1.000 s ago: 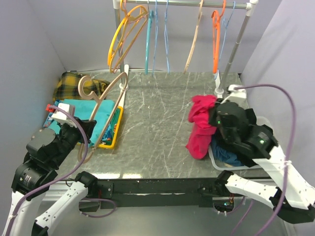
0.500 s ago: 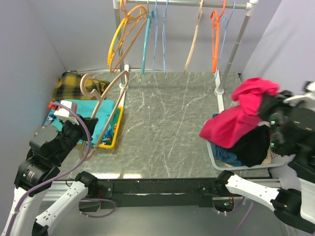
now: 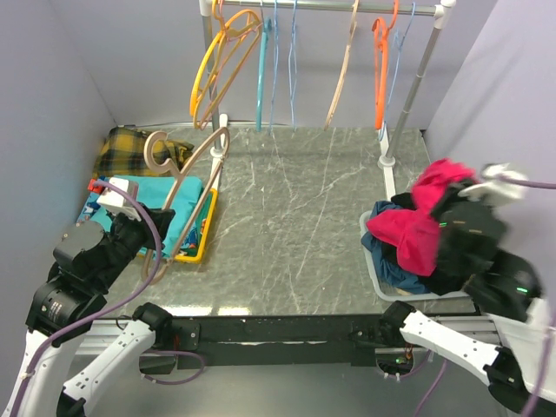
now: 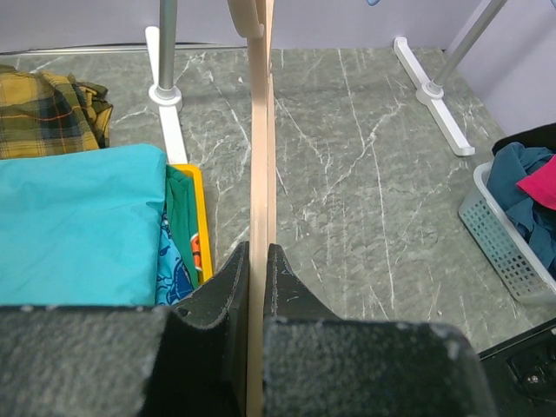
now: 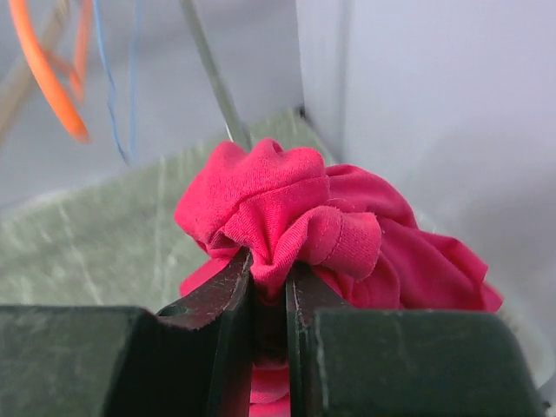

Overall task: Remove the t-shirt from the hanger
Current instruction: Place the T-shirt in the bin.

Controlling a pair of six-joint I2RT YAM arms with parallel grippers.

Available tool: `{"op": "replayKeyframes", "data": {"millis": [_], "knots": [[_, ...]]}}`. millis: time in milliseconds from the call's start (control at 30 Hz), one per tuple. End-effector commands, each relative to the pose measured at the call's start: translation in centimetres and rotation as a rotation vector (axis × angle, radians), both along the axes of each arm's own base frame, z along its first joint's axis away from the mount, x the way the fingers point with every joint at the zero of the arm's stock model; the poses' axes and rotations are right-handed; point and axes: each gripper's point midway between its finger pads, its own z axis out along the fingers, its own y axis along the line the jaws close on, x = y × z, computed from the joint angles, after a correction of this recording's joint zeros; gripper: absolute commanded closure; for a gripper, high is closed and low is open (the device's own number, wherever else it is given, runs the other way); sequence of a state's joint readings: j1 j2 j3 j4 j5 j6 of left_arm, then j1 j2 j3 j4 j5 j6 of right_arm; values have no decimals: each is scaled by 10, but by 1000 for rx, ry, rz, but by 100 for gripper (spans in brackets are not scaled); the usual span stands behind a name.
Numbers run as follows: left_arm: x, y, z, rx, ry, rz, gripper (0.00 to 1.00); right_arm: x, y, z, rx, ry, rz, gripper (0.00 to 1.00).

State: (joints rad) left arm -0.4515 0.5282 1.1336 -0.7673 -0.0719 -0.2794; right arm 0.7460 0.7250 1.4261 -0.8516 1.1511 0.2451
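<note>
Two grippers are both clamped. The left gripper point(image 4: 258, 261) pinches the bare wooden hanger point(image 4: 259, 130) between its fingers near the left edge of the worktop. The hanger is tilted with its hook uppermost, above a yellow tray point(image 3: 206, 236) that holds folded teal cloth point(image 4: 78, 226). The right gripper point(image 5: 269, 280) has its jaws closed on a bunched fold of the red t-shirt point(image 5: 300, 217). The shirt is clear of the hanger, at the right edge towards the near corner. There it hangs over the grey basket point(image 4: 506, 248) and the dark and blue clothes piled in it.
</note>
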Motion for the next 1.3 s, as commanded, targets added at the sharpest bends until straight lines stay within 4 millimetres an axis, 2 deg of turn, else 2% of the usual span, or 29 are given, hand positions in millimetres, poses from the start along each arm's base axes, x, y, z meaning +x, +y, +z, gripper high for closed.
{"op": "replayKeyframes", "data": {"millis": [0, 33, 100, 133, 200, 267, 300, 333, 500, 533, 567, 633, 700, 767, 867, 1000, 1100, 1167, 1233, 1267], "knots": [[0, -6, 21, -43, -53, -25, 99, 14, 14, -64, 132, 17, -30, 100], [-1, -5, 22, -43, -54, -25, 99, 19, 19, -90, 154, 39, -40, 100], [-2, -5, 25, -42, -61, -27, 99, 22, 20, -99, 233, -21, -41, 100], [-2, -5, 27, -44, -65, -27, 99, 23, 22, -118, 239, -12, -39, 100], [-2, -6, 29, -46, -71, -34, 99, 28, 21, -127, 291, -33, -62, 100], [-2, -7, 33, -48, -78, -40, 99, 35, 23, -145, 289, 20, -81, 100], [-3, -7, 34, -50, -83, -42, 99, 37, 13, -151, 309, 32, -135, 100], [-2, -8, 35, -51, -84, -42, 99, 44, 17, -164, 310, 95, -137, 100], [-5, -6, 42, -55, -104, -41, 99, 45, -13, -213, 391, 275, -307, 100], [-4, -6, 42, -54, -103, -41, 99, 41, -29, -220, 415, 278, -373, 100], [-4, -6, 43, -54, -106, -41, 99, 41, -31, -225, 441, 280, -374, 100], [-4, -6, 42, -53, -105, -39, 99, 28, -52, -239, 478, 279, -463, 100], [-3, -7, 42, -52, -105, -41, 99, 20, -61, -252, 506, 287, -504, 100], [-2, -7, 41, -55, -104, -42, 99, 8, -75, -255, 529, 257, -572, 100], [-1, -9, 41, -60, -103, -46, 99, 0, -81, -266, 567, 250, -613, 100], [-1, -11, 39, -69, -101, -55, 99, -5, -79, -295, 628, 297, -640, 100], [-1, -11, 39, -72, -101, -54, 99, -4, -76, -306, 658, 304, -630, 100], [-2, -10, 41, -73, -104, -51, 99, 1, -73, -297, 664, 284, -596, 100], [-3, -10, 46, -78, -115, -53, 99, 1, -71, -281, 657, 255, -568, 86], [-3, -11, 47, -81, -116, -56, 99, 3, -73, -259, 644, 212, -553, 78]]}}
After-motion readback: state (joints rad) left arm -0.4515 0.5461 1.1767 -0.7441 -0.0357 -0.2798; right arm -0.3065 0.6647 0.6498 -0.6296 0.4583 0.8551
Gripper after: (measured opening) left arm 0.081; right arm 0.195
